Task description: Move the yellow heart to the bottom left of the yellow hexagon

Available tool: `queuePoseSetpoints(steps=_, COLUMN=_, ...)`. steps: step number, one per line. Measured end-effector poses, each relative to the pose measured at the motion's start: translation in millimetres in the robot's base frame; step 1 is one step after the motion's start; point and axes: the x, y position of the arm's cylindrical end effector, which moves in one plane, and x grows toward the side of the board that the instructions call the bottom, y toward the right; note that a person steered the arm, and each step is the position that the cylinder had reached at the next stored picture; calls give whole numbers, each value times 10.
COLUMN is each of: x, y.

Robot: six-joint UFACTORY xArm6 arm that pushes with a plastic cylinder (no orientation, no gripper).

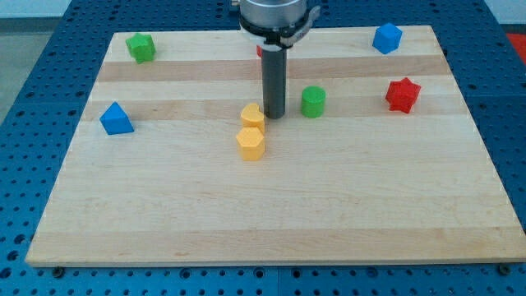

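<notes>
Camera view shows my tip [274, 114] resting on the board [271, 222] a little above its centre, just to the right of the yellow heart [253, 116] and touching it or nearly so; the rod has no jaws and holds nothing. Directly below the heart, and touching it, sits the yellow hexagon [251, 143], so the heart is at the hexagon's top side, not its bottom left. Open wood lies to the left of this pair all the way to the blue triangle [116, 119] near the left edge, and the whole lower half of the board down to the bottom edge is bare. Close to my tip on the right stands the green cylinder [312, 102], and farther right, near the right edge, the red star [403, 94]. A green block [141, 47] sits in the top left corner and a blue block [386, 38] near the top right corner. A sliver of a red block [259, 51] shows behind the rod by the top edge, its shape hidden. No containers are on the board.
</notes>
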Motion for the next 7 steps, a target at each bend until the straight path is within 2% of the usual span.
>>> queuePoseSetpoints(steps=1, x=26, y=-300)
queuePoseSetpoints(steps=2, x=614, y=-909)
queuePoseSetpoints(steps=3, x=890, y=-1196)
queuePoseSetpoints(steps=5, x=357, y=-1038)
queuePoseSetpoints(steps=6, x=551, y=-859)
queuePoseSetpoints(steps=7, x=992, y=-859)
